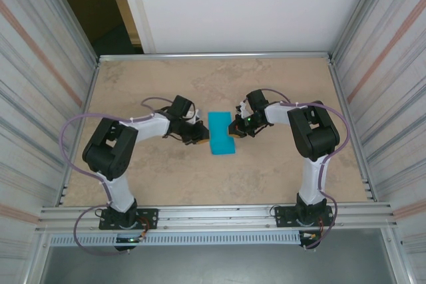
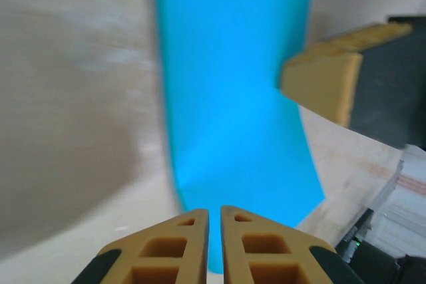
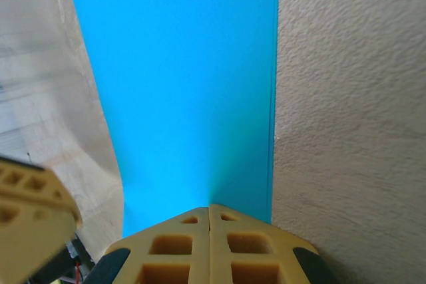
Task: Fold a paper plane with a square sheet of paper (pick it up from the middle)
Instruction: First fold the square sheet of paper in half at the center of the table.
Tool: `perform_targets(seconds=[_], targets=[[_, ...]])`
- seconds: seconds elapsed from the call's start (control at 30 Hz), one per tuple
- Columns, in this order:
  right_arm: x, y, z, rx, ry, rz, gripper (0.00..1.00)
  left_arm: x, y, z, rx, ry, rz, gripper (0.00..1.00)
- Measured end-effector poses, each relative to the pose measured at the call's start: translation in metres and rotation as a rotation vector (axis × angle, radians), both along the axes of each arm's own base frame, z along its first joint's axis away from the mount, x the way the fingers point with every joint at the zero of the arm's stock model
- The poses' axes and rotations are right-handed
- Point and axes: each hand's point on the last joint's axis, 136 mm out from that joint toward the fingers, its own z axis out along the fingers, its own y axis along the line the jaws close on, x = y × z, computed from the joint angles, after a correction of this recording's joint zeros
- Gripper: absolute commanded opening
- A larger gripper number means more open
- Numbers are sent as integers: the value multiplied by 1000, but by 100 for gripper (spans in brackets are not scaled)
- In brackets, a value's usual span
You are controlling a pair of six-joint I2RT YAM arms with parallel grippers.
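Observation:
The square sheet of paper (image 1: 221,133) lies mid-table as a narrow turquoise-blue folded strip. My left gripper (image 1: 200,139) is at its left edge. In the left wrist view the jaws (image 2: 214,212) stand almost together, and the curled near end of the paper (image 2: 233,98) runs into the thin slit between them. My right gripper (image 1: 237,129) is at the strip's right edge. In the right wrist view its jaws (image 3: 210,207) are fully shut, with their tips resting on the flat paper (image 3: 186,84) beside a straight fold. One of the right gripper's fingertips (image 2: 323,81) lies over the paper's right edge.
The beige tabletop (image 1: 166,84) is fenced by a metal rail at the back (image 1: 213,55) and corrugated walls at both sides. Both arm bases sit on the near rail (image 1: 213,216). The two grippers face each other a paper's width apart.

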Motion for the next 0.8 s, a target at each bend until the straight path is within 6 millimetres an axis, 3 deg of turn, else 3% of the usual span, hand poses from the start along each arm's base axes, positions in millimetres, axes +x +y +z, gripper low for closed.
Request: perform_targets(seconds=[0.1,0.23,0.37,0.53,0.8], targets=[[0,0,0,3,0,0,0,-9,-23,-1,-17,-3,-43,14],[0,0,0,4,-1,0,0,-15,-29,-17,-5,37,-47,13],[0,0,0,4,-3,-1,0,-19,-20,-32,12,67,-25,13],[0,0,0,4,-2,-1,0,-23,-10,-33,-15,47,-3,13],[0,0,0,4,-2,-1,0,-43,28,-31,8,67,68,14]])
